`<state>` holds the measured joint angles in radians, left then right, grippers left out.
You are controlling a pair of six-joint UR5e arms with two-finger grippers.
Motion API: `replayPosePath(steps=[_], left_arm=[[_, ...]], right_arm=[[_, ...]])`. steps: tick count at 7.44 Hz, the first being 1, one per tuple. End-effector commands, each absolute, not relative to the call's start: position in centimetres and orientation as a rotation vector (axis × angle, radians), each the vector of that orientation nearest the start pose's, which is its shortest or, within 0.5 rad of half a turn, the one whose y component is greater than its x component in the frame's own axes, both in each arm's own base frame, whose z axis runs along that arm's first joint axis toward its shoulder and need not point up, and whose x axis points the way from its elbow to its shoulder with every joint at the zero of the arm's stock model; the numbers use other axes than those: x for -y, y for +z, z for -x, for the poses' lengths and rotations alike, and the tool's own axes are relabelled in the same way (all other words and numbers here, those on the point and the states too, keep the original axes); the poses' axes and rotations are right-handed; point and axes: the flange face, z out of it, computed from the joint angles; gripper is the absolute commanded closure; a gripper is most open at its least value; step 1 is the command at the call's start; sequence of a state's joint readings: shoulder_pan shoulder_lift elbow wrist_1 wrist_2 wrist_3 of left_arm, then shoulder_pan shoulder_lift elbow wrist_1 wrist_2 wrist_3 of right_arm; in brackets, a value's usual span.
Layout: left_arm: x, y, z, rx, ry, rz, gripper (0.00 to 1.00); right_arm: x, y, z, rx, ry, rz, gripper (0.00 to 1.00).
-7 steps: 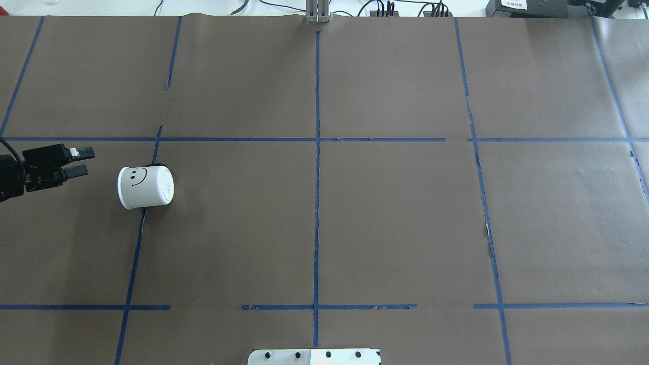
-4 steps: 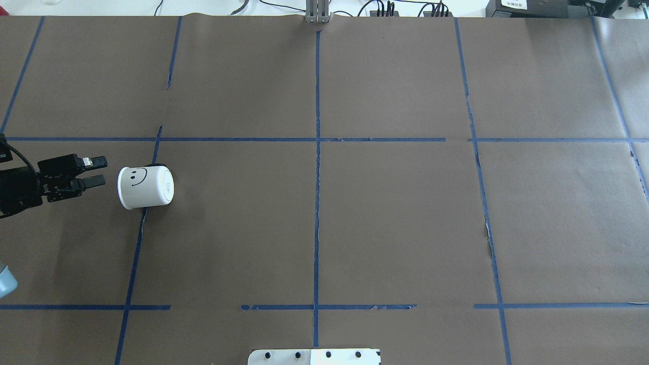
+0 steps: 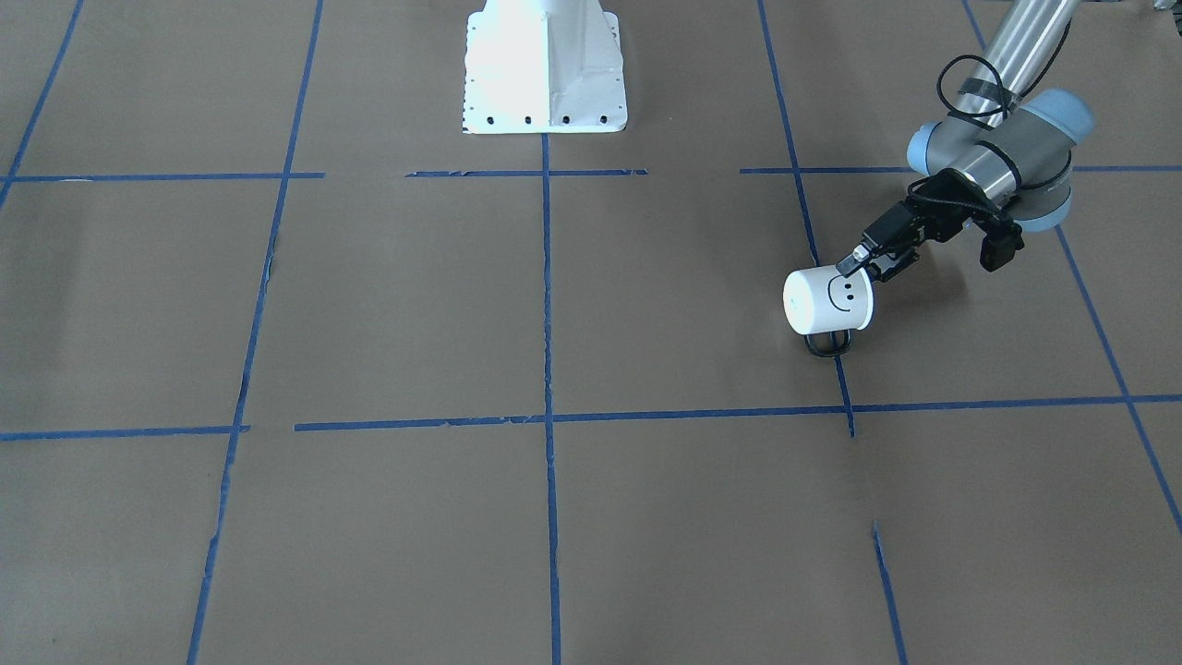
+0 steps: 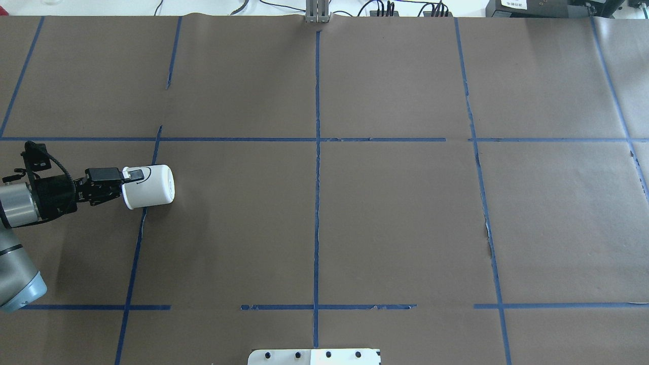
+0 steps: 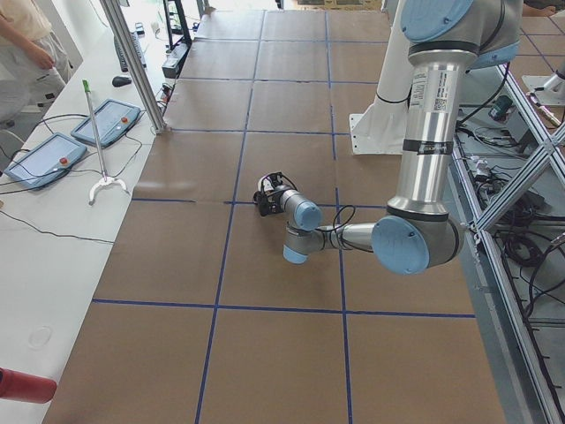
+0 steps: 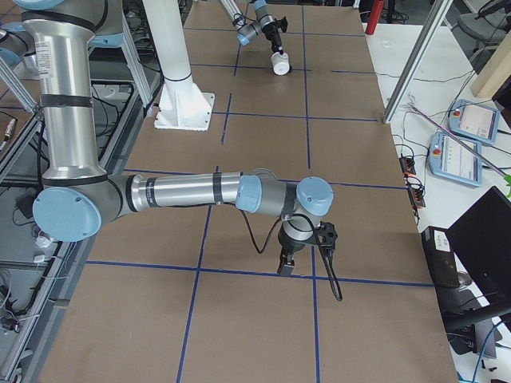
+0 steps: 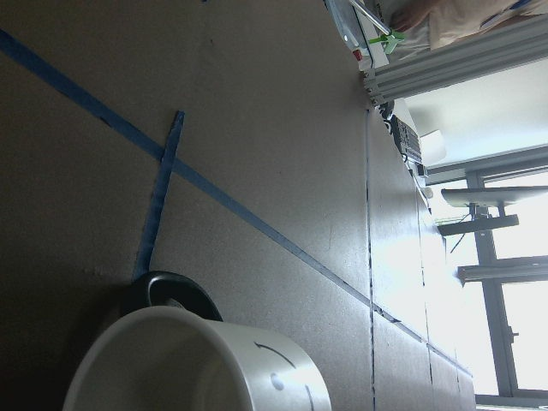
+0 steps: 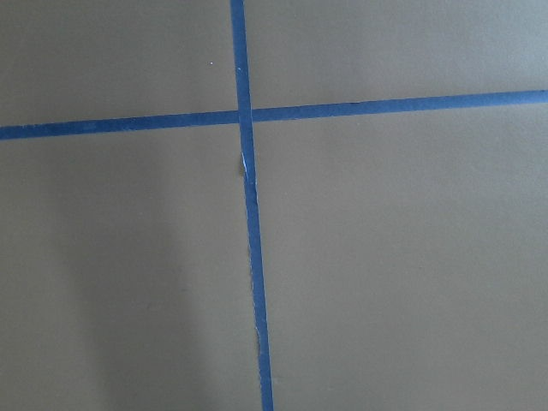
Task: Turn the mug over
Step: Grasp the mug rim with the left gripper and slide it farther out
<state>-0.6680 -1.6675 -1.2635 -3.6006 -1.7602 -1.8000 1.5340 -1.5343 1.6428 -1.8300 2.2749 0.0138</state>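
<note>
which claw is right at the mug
The left claw, at the open rim of the mug; the right claw hangs far away over blue tape.

The table (image 4: 395, 213) is lit evenly and brightly from above, and only soft shadows are cast. The base (image 3: 545, 65) is washed out by glare. In the left wrist view the windows (image 7: 524, 338) are overexposed and the mug (image 7: 197, 368) is slightly blurred and shaded.

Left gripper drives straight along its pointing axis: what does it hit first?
The mug, lying on its side, open rim right at the left gripper tips; contact with the rim can't be confirmed.
</note>
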Motion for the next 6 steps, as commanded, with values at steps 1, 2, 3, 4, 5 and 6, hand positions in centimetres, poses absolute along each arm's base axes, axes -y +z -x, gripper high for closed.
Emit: replayPosePath(steps=[1,2,3,4,5,6], left_arm=[[40.4,52.5,-32.8,-1.871,-0.474,-0.230,1.00],[41.3,50.4,-33.9,-1.919,-0.491,-0.194,1.00],[42.2,48.6,-34.3,-1.951,-0.491,-0.193,1.00],[42.6,46.4,-34.9,-1.932,-0.442,-0.154,1.00],[43.6,43.4,-35.4,-1.802,-0.436,-0.079,1.00],[44.2,39.8,-35.2,-1.721,-0.438,-0.034,1.00]], right_arm=[[49.5,63.5,-5.1,0.699,0.031,0.162,0.00],[49.5,63.5,-5.1,0.699,0.031,0.162,0.00],[49.5,63.5,-5.1,0.699,0.031,0.162,0.00],[49.5,63.5,-5.1,0.699,0.031,0.162,0.00],[49.4,63.5,-5.1,0.699,0.031,0.163,0.00],[49.4,63.5,-5.1,0.699,0.031,0.163,0.00]])
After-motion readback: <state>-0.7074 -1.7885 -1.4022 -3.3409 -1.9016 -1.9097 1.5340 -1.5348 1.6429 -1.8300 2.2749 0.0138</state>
